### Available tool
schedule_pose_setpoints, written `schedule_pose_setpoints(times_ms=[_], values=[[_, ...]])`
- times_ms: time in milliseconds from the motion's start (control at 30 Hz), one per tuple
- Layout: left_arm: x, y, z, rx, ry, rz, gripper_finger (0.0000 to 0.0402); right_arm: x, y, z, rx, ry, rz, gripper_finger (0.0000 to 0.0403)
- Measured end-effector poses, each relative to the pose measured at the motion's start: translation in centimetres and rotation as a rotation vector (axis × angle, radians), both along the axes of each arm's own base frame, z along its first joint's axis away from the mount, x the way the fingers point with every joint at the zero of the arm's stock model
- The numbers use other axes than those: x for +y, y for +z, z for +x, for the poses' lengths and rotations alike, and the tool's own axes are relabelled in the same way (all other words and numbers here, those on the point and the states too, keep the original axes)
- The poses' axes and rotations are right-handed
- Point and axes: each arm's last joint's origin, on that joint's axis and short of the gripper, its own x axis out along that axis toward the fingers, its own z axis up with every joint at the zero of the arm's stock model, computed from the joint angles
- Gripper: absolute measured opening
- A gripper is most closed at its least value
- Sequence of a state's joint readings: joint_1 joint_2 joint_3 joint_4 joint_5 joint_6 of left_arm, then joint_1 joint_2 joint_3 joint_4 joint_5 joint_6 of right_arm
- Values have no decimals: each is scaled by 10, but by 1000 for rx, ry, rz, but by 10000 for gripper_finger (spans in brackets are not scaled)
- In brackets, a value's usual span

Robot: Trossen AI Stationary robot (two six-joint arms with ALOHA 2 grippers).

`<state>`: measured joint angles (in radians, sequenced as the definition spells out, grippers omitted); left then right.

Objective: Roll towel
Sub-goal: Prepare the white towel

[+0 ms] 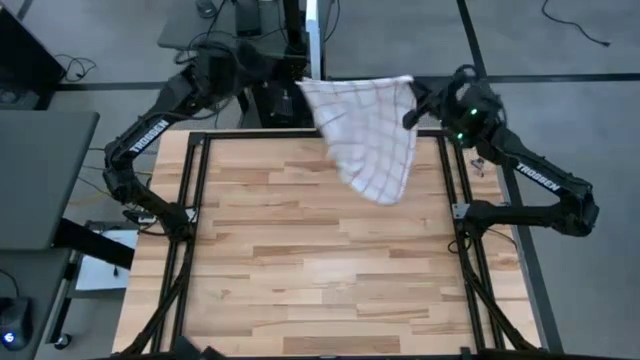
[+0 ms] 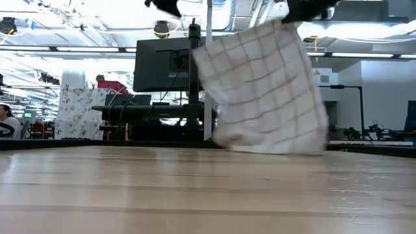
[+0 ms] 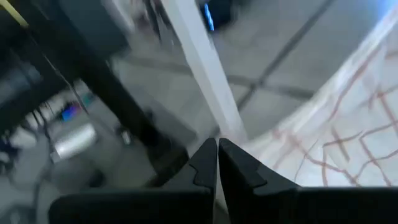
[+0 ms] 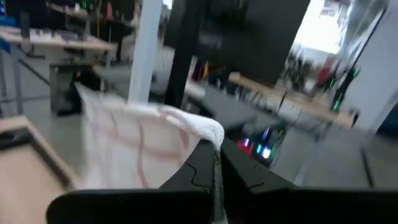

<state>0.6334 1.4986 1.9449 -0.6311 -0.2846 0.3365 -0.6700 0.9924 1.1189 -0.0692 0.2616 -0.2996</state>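
While both arms reach high, left pincer (image 1: 298, 80) shut empty and right pincer (image 1: 412, 98) clamped on towel (image 1: 368, 135) corner, hanging above table (image 1: 320, 270).

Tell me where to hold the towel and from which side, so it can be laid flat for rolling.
By its two top corners, one from each side. The towel now hangs from the right gripper only; the left gripper is shut but off the towel. Hung by both corners it spreads open, its lower edge near the table.

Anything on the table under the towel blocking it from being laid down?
Nothing visible. The towel hangs from the right gripper over the wooden table, bare below it.
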Motion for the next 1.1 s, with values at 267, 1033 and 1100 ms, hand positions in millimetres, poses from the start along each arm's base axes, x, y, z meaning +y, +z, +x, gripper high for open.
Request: schedule_pose_setpoints(times_ms=[267, 1033, 1100], values=[[-17, 13, -12, -15, -14, -95, 0, 13, 24, 1, -10, 115, 14, 0], [-91, -151, 170, 267, -347, -673, 169, 31, -5, 12, 207, 218, 227, 0], [-101, -161, 185, 256, -309, -620, 168, 30, -6, 13, 215, 217, 232, 0]])
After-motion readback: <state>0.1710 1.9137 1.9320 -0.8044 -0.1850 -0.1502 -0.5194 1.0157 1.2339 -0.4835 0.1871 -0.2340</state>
